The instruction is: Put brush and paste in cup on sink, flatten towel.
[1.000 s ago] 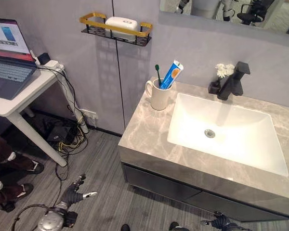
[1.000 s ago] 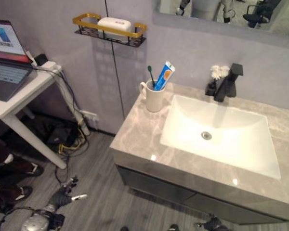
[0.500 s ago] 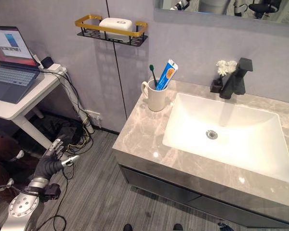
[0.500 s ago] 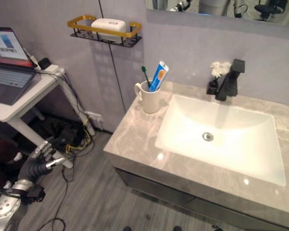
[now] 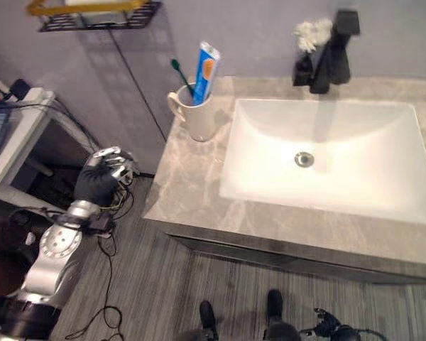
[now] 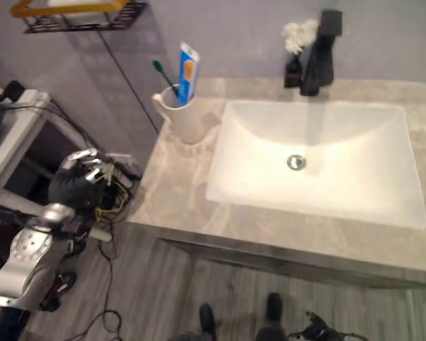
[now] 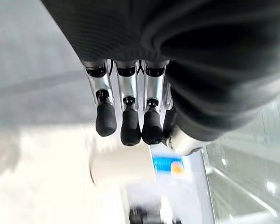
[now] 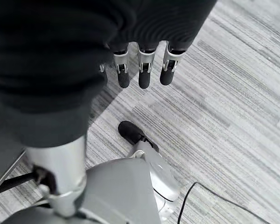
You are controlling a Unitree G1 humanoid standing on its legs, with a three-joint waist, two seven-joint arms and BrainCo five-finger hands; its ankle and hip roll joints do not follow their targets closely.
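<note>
A cream cup [image 5: 196,114] stands on the marble counter [image 5: 192,192], at its back left corner beside the white basin [image 5: 326,153]. A green toothbrush [image 5: 181,73] and a blue toothpaste tube [image 5: 205,69] stand upright inside it. My left hand [image 5: 99,177] is raised just off the counter's left edge, a little above counter height, with relaxed fingers [image 7: 123,116] and nothing in them. In the left wrist view the cup [image 7: 123,163] and the paste [image 7: 168,165] show past them. My right hand [image 8: 142,70] hangs low over the grey floor, fingers loose and empty.
A black faucet [image 5: 330,53] and a small vase of white flowers [image 5: 307,35] stand behind the basin. A gold-rimmed black wall shelf [image 5: 92,14] hangs at the upper left. A white side table [image 5: 14,121] with trailing cables stands left of my raised hand.
The camera has come closer and tipped down over the counter. My left hand has risen from a little below the counter top to a little above it, closer to the counter's left edge. Cup, brush and paste have not moved.
</note>
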